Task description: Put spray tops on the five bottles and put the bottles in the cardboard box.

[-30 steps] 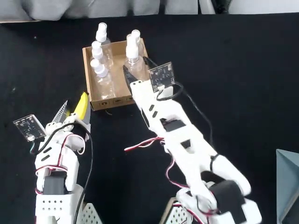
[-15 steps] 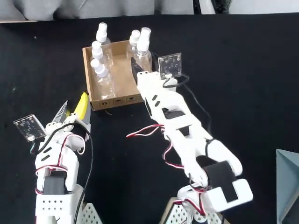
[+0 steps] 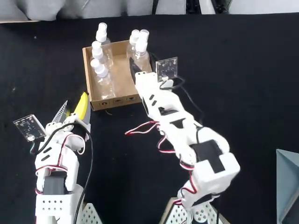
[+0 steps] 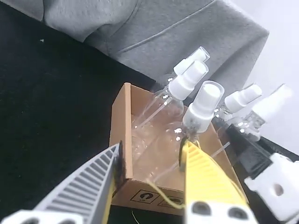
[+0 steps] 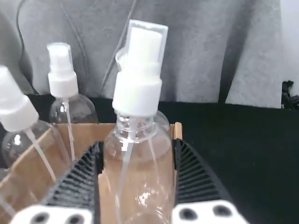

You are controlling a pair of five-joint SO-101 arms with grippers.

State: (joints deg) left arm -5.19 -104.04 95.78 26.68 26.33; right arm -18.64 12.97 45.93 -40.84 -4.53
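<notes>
The cardboard box point(image 3: 122, 95) stands at the back of the black table. Three capped clear bottles point(image 3: 97, 65) line its left side. My right gripper point(image 3: 139, 64) is shut on another clear bottle point(image 3: 141, 51) with a white spray top, held upright at the box's back right corner beside one more capped bottle point(image 3: 134, 38). In the right wrist view the black fingers point(image 5: 79, 182) press both sides of this bottle point(image 5: 135, 172). My left gripper point(image 3: 74, 101) stands open and empty in front of the box's left corner, facing the box point(image 4: 120, 116) and its bottles point(image 4: 196, 112).
Grey fabric point(image 3: 70, 7) lies along the table's far edge behind the box. A blue-grey object point(image 3: 287, 184) sits at the right front edge. Open black table surface point(image 3: 243, 84) lies to the right of the box.
My right arm has shifted a little sideways and down, keeping its bottle at the box's back right corner. The left arm has stayed still.
</notes>
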